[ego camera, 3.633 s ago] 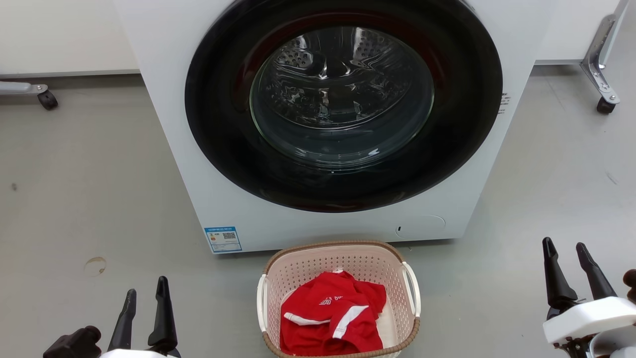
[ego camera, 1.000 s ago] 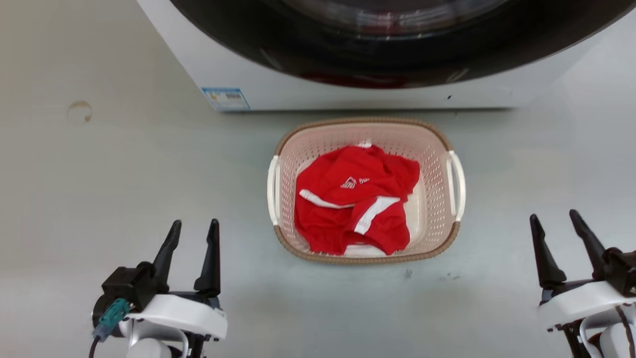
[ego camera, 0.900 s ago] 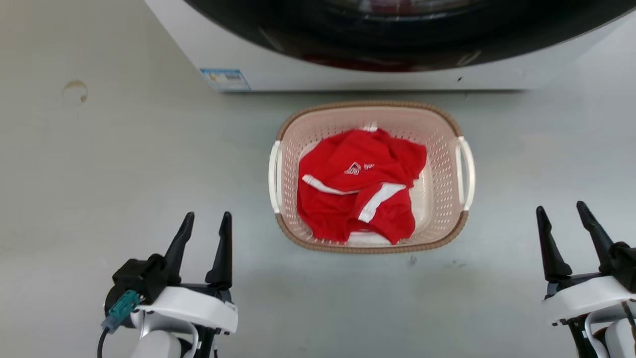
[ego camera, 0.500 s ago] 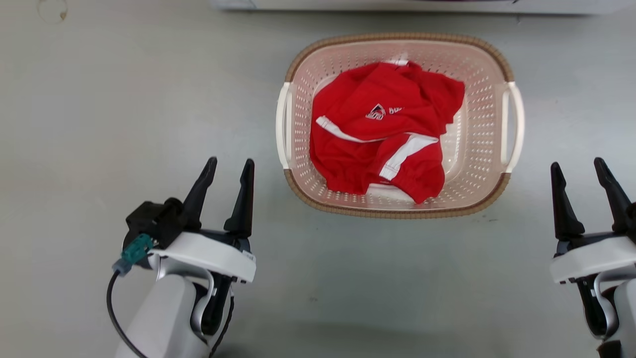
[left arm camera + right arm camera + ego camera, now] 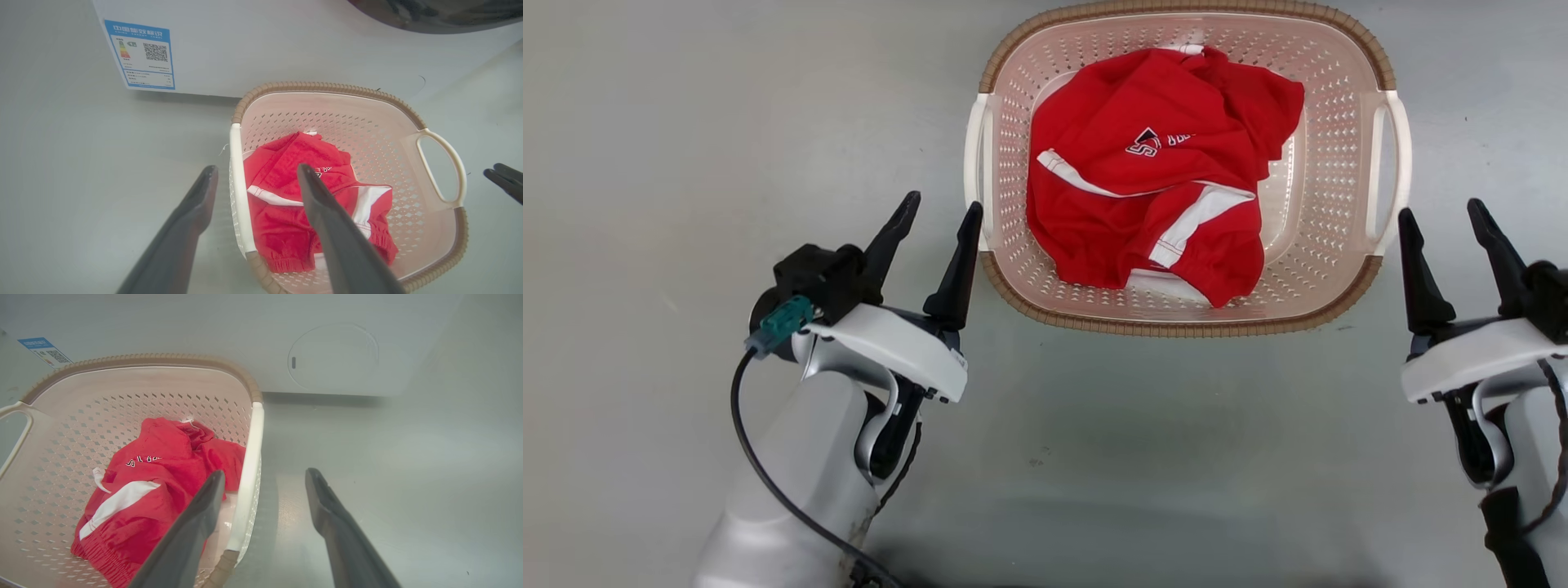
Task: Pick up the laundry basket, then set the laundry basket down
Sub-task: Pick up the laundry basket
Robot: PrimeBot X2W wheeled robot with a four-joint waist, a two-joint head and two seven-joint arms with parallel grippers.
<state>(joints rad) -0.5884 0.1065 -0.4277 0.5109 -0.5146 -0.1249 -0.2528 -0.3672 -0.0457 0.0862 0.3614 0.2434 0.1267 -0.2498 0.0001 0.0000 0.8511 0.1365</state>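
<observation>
Arms have closed in: left claw (image 5: 943, 206) and right claw (image 5: 1441, 209), both wide open and empty, now flank laundry basket (image 5: 1176, 328) by its side handles (image 5: 1401, 155); grasp likely next.

My head: bent lower.
My left claw (image 5: 943, 202): come down beside the laundry basket (image 5: 1176, 328).
My right claw (image 5: 1439, 207): likewise.

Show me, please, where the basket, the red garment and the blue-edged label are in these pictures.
basket (image 5: 1176, 330): head view, on the brown rim at its near side.
red garment (image 5: 1143, 188): head view, on the middle of the cloth.
label (image 5: 141, 55): left wrist view, on the sticker's middle.
</observation>
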